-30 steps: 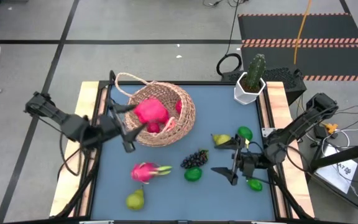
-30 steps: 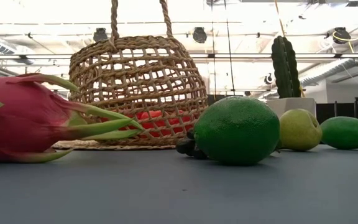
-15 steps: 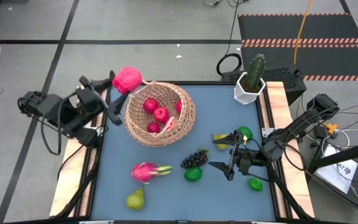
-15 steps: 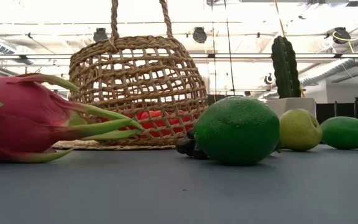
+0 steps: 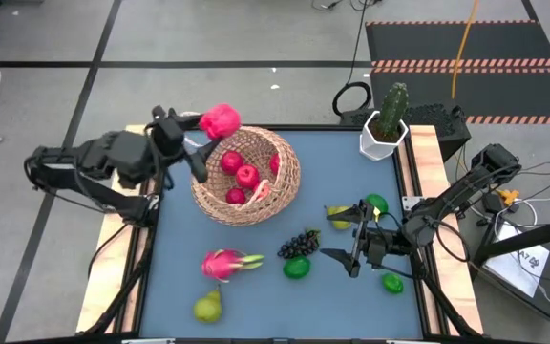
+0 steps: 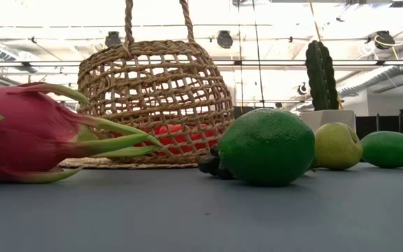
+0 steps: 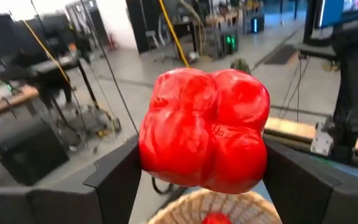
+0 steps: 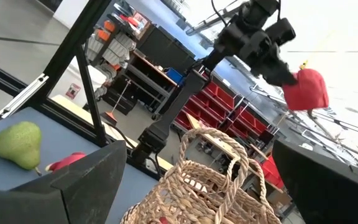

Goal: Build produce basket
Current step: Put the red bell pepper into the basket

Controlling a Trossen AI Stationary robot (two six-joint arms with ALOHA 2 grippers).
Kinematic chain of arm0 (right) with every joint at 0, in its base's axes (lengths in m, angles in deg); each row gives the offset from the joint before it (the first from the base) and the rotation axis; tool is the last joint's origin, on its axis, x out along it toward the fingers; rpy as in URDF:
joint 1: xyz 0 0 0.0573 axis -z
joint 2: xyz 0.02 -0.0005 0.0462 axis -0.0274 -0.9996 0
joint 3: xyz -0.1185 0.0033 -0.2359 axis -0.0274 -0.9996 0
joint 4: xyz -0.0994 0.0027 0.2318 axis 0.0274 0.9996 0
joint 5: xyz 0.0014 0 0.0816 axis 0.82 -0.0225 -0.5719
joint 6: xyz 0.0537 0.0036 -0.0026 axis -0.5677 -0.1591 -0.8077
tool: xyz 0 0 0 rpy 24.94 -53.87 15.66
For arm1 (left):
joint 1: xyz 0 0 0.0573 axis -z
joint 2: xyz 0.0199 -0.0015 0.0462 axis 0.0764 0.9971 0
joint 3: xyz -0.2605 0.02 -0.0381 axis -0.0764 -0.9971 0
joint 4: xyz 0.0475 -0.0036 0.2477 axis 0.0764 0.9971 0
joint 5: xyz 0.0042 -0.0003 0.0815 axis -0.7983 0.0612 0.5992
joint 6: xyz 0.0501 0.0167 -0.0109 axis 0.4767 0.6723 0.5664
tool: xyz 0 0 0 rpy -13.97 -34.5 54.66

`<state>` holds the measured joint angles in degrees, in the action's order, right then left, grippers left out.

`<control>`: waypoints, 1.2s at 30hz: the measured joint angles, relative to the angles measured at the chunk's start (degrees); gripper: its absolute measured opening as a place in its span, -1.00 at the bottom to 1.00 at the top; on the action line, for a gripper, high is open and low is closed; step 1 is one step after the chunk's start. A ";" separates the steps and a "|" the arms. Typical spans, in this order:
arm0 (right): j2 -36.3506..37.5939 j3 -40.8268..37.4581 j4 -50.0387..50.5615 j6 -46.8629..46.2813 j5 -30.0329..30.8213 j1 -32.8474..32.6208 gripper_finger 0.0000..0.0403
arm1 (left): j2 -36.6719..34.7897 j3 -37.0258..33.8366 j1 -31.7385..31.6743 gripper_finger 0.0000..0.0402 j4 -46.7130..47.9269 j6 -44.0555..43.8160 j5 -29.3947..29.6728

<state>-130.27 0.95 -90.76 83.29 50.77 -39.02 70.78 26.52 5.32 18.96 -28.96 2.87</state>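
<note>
The tan wicker basket (image 5: 246, 177) stands on its base at the table's far left, with four red round fruits (image 5: 244, 176) inside. My left gripper (image 5: 206, 129) is shut on a lumpy red fruit (image 7: 204, 134) in the air over the basket's far-left rim. The same fruit (image 8: 306, 89) shows high above the basket's handle in the right wrist view. A dragon fruit (image 5: 225, 264), pear (image 5: 208, 306), grapes (image 5: 299, 245) and lime (image 5: 297, 268) lie on the blue mat. My right gripper (image 5: 342, 237) waits open near the mat's right side, with nothing between its fingers. My left gripper pinches the red fruit between its two fingers, one on each of two opposite sides (image 7: 151, 155). The fingers (image 7: 114, 180) lie nearly level and reach in from the table's left. The fruit is lifted clear, above the basket's rim.
A second pear (image 5: 340, 214) and two more limes (image 5: 377, 204) (image 5: 391, 283) lie by my right gripper. A cactus in a white pot (image 5: 383, 129) stands at the far right corner. Bare blue mat shows along the near edge (image 5: 294, 315).
My left gripper has carried the red fruit from over the basket's middle toward the table's far-left corner and up, then a little to the right, tipping toward level. The fruit stays in its hold.
</note>
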 joint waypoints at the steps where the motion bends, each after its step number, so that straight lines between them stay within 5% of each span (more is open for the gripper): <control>1: 0.00 0.00 0.00 -0.02 0.00 0.00 0.98 | 0.31 0.02 -1.62 0.46 1.27 -1.40 -1.79; 7: 0.00 0.00 0.00 -0.07 0.00 0.00 0.98 | 3.89 0.09 -8.86 0.46 10.64 -7.80 -12.19; 19: 0.00 -0.02 0.09 -0.09 0.00 -0.02 0.98 | 10.64 -1.35 -11.66 0.46 22.31 -15.69 -14.61; 36: -0.02 -0.02 1.72 -0.11 0.00 -0.02 0.98 | 10.60 -23.34 -15.28 0.46 -4.25 -14.26 -16.92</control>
<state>-130.29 0.92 -89.04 83.19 50.77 -39.05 81.39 3.18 -9.96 14.71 -43.22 -14.06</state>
